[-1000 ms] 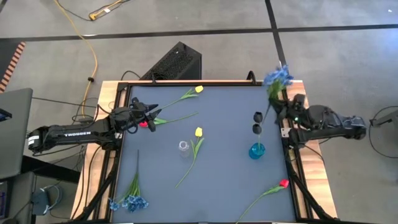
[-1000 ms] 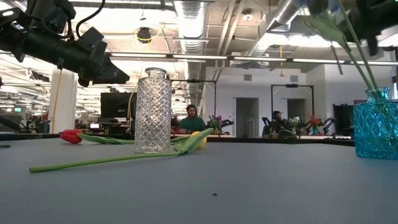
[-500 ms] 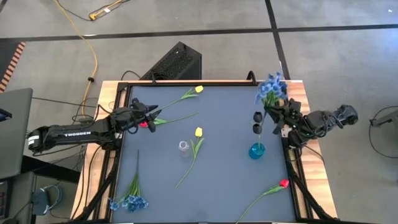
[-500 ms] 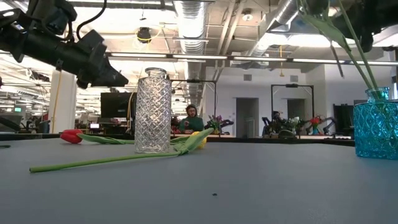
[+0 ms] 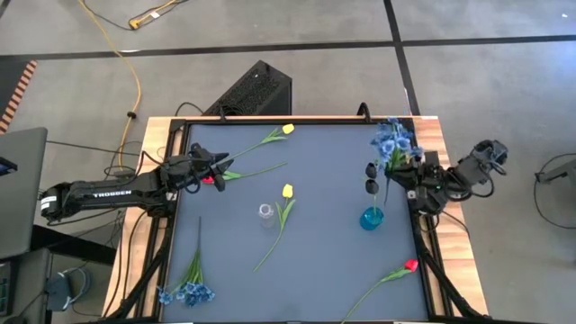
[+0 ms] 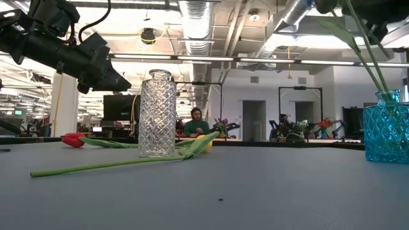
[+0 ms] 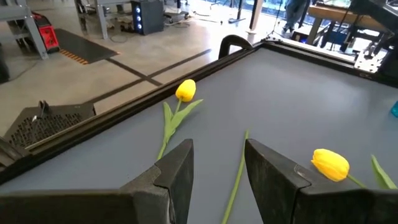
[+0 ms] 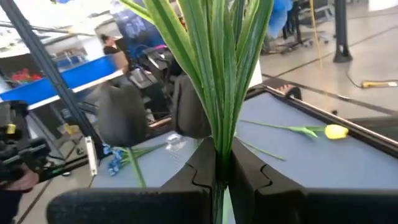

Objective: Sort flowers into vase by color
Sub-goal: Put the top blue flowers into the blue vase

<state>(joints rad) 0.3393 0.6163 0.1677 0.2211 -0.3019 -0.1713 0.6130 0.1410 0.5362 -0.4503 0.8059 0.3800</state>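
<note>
Behind the left gripper [image 5: 219, 167], a half-hidden red tulip [image 5: 208, 180].

My right gripper [image 8: 219, 171] pinching green stems [image 8: 217, 74], yellow tulip [image 8: 336, 131] and blue bunch [image 8: 115, 158] on table [image 8: 323, 162] beyond

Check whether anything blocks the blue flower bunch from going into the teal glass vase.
Nothing visible does. The right gripper holds the blue flower bunch by its stems above the teal glass vase, whose mouth shows no obstruction.

Table [image 5: 324, 270] — tulips [image 5: 287, 191], blue bunch [image 5: 184, 290], vases [image 5: 265, 212].
</note>
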